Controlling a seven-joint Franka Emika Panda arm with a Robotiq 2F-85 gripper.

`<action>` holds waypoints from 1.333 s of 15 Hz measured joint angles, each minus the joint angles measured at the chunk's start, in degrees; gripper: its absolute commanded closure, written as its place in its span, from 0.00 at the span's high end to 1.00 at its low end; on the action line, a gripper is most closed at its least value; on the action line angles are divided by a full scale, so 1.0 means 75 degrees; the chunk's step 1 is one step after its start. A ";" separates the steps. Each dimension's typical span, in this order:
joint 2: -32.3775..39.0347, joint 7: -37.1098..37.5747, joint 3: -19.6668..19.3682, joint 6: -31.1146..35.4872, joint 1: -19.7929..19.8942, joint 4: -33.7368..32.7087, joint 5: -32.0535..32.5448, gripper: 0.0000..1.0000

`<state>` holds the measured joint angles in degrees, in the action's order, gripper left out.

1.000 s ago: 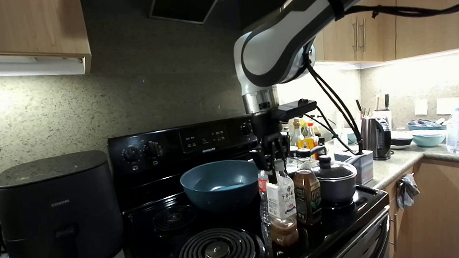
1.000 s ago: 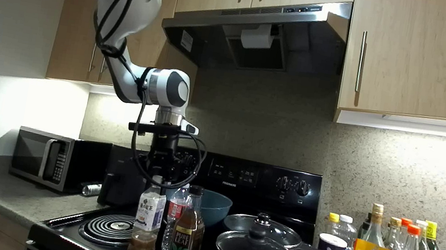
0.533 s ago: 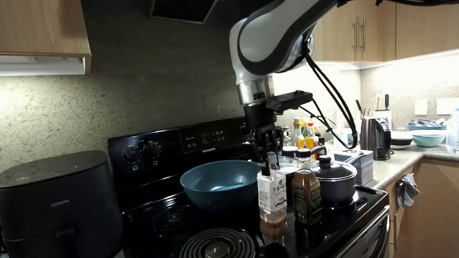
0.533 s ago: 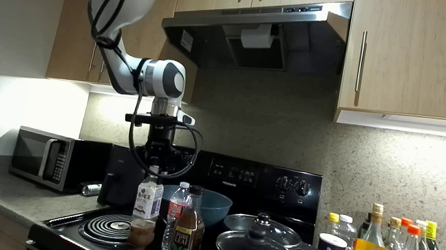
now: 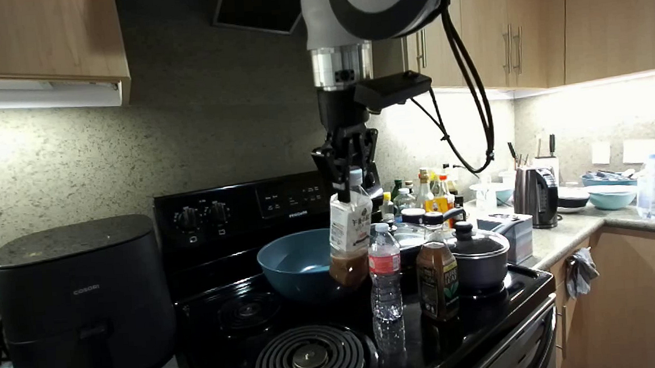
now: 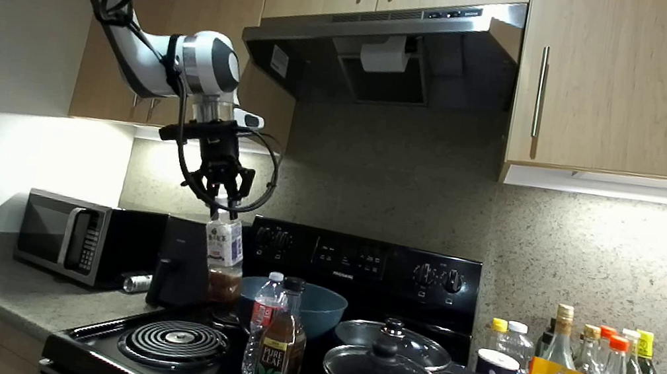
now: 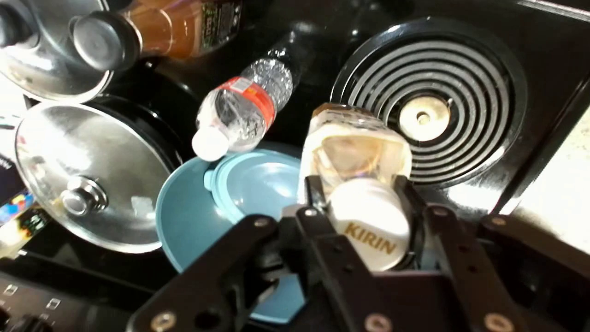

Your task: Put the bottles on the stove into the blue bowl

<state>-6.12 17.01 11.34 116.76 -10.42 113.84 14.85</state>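
- Above the stove [image 5: 227,349]: gripper [image 6: 223,214] pinching white-labelled bottle [image 5: 350,228] at its upper end; bottle tilted.
- Blue bowl [image 5: 294,283] on the stove, near that bottle.
- Red-labelled bottle [image 5: 385,277], brown bottle [image 5: 438,285]: both upright there.

Open room above blue bowl [image 5: 302,279], red-labelled bottle [image 5: 385,277] and lidded pan [image 7: 101,166] standing near its rim
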 measured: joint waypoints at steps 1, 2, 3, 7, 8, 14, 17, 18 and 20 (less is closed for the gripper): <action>-0.0053 0.0187 0.0054 0.0172 -0.0005 -0.0026 0.0228 0.14; -0.0077 0.0364 0.0087 0.0363 -0.0005 -0.0052 0.0444 0.14; -0.0077 0.0535 0.0100 0.0572 -0.0004 -0.0067 0.0667 0.14; 0.0089 0.1391 0.0096 0.1399 0.0116 -0.0094 0.1861 0.14; 0.0189 0.1631 0.0094 0.1509 0.0169 -0.0134 0.2176 0.14; 0.1249 0.2454 -0.0091 0.1560 0.0255 -0.0727 0.3199 0.14; 0.1894 0.2459 -0.0219 0.1538 0.0185 -0.1115 0.3226 0.14; 0.2090 0.2459 -0.0274 0.1520 0.0137 -0.1239 0.3226 0.14; 0.2459 0.2459 -0.0377 0.1438 0.0030 -0.1493 0.3226 0.14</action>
<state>12.32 35.45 8.51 127.54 -10.20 102.64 39.04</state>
